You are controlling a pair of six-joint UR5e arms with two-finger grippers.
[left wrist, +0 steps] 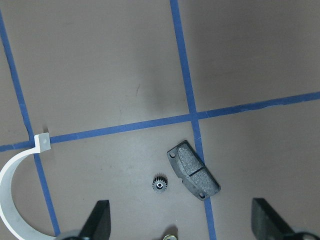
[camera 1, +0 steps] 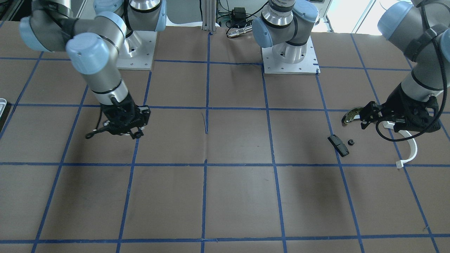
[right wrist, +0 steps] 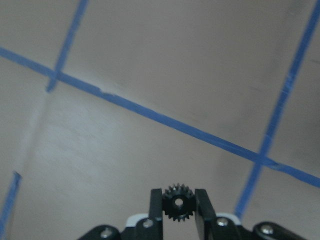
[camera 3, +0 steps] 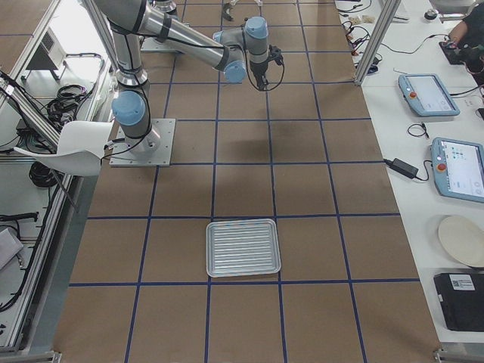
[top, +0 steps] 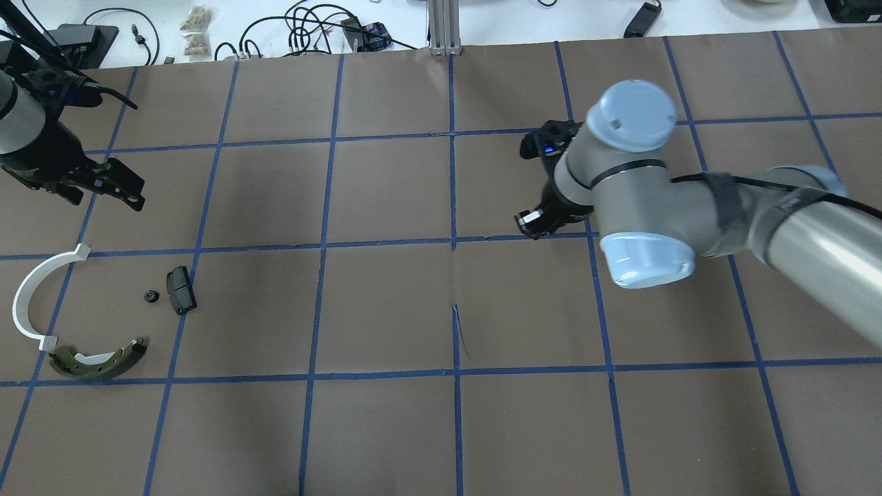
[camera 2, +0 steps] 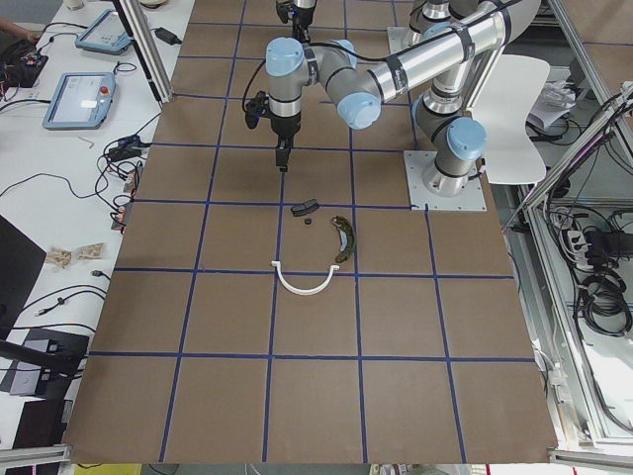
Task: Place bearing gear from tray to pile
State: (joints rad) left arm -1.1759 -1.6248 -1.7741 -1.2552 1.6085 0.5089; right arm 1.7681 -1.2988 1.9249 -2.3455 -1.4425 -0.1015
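Observation:
My right gripper [right wrist: 178, 220] is shut on a small black bearing gear [right wrist: 178, 202] and holds it above the bare table, right of centre in the overhead view [top: 530, 224]. The pile lies at the far left: an olive brake shoe [top: 96, 359], a white half-ring [top: 31, 296], a black oblong block [top: 180, 289] and a second small gear [top: 151, 296]. My left gripper [top: 114, 184] is open and empty, hovering above the pile; its fingers [left wrist: 97, 220] frame the block [left wrist: 193, 170] and the gear [left wrist: 159, 184]. The pale tray [camera 3: 243, 222] looks empty.
The table is brown paper with a blue tape grid. The tray's rim [camera 1: 2, 103] shows at the table's end on my right side. The arm bases [camera 1: 290, 52] stand at the robot's edge. Cables and gear lie beyond the far edge [top: 310, 27].

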